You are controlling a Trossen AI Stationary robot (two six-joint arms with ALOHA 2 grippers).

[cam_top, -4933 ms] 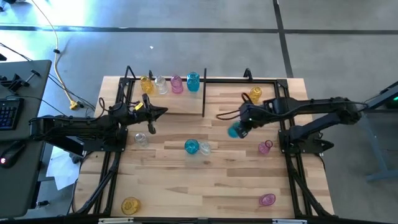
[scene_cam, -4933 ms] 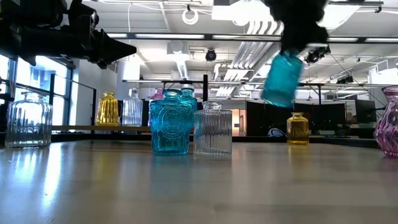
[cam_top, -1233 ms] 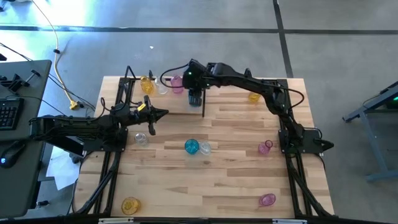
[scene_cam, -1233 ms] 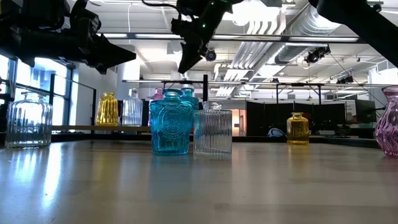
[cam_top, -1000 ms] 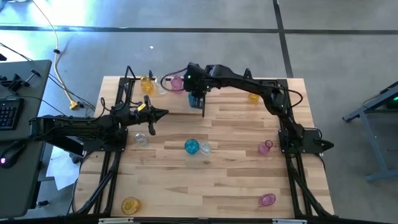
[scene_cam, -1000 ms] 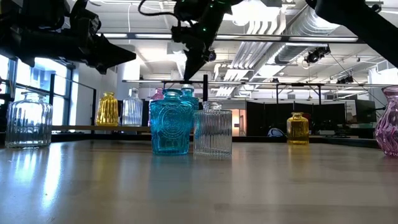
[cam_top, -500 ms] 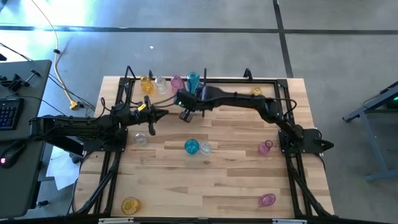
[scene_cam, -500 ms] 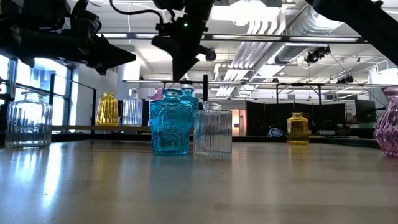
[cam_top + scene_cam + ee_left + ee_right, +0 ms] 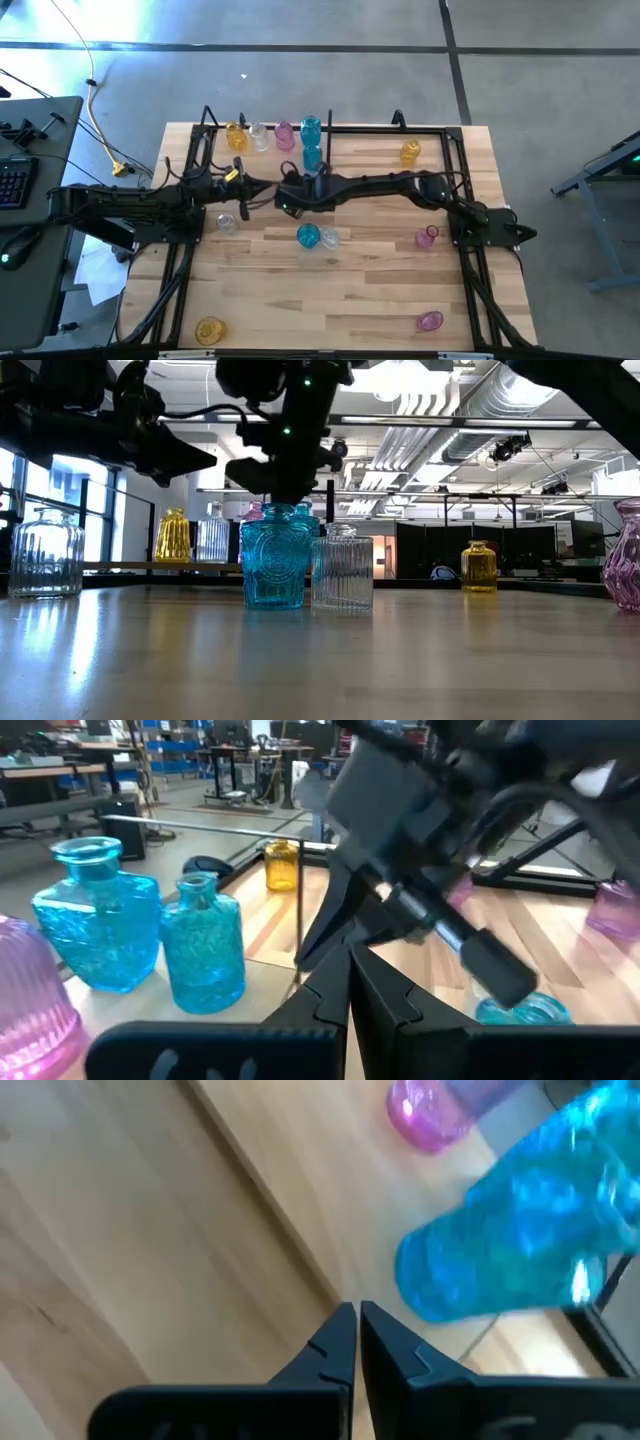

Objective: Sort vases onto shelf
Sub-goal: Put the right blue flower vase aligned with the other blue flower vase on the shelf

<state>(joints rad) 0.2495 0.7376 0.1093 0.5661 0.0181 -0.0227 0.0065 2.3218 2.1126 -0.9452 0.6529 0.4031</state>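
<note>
On the shelf (image 9: 330, 150) at the table's far side, yellow (image 9: 236, 135), clear (image 9: 260, 135), pink (image 9: 285, 133) and two teal vases (image 9: 311, 127) (image 9: 312, 157) stand upright on their bases. Another yellow vase (image 9: 410, 152) stands right of the divider rod. A teal vase (image 9: 308, 236) and a clear one (image 9: 328, 238) stand mid-table. My right gripper (image 9: 285, 200) hovers shut, slanting down, between the shelf and these two; its wrist view shows a teal vase (image 9: 520, 1240) beyond its tips (image 9: 355, 1330). My left gripper (image 9: 262, 186) waits shut and level at the left.
More vases stand loose on the table: clear (image 9: 227, 222) at the left, pink (image 9: 427, 237) at the right, pink (image 9: 430, 320) and yellow (image 9: 210, 328) near the front edge. My right arm (image 9: 400, 185) stretches across the table's middle. The two gripper tips are close together.
My right gripper has drawn away from the nearer teal vase on the shelf, going toward the table's near edge and a little left, sinking and rolling as it went. That vase stays upright on the shelf. My left gripper has dipped slightly.
</note>
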